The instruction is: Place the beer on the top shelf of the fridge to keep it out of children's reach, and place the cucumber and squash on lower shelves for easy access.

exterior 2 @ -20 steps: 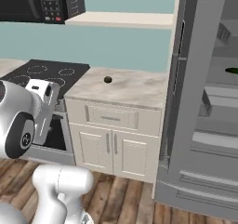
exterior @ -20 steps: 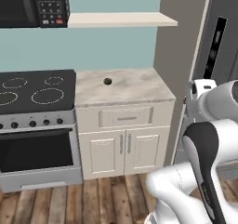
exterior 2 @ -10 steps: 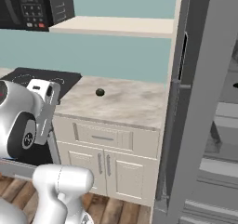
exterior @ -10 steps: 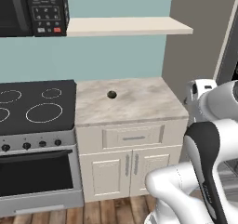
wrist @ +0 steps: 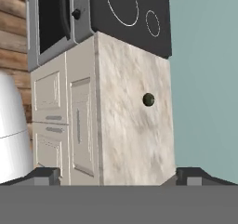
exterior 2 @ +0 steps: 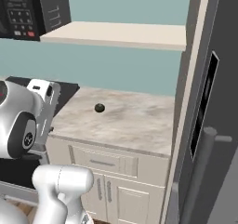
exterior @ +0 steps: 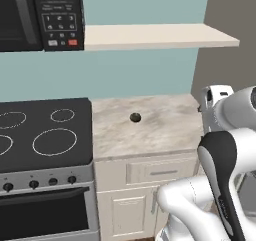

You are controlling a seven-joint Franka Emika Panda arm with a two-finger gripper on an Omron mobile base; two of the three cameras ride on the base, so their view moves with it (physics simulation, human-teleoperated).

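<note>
We find the squash alone on the marble counter, toward the counter's back and just off its stove side, well clear of the edges so nothing crowds a grasp. Our gripper hangs short of the counter's front, fingers spread wide and empty, presumably readied for pickup.

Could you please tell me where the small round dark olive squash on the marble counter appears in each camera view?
Left base view: the small round dark olive squash sits centre, on the counter's back half.
Right base view: squash left of centre, mid-height.
Hand view: squash right of centre; the picture is rolled sideways.
Shared landmark: the black glass stovetop adjoining the pale marble counter.
</note>
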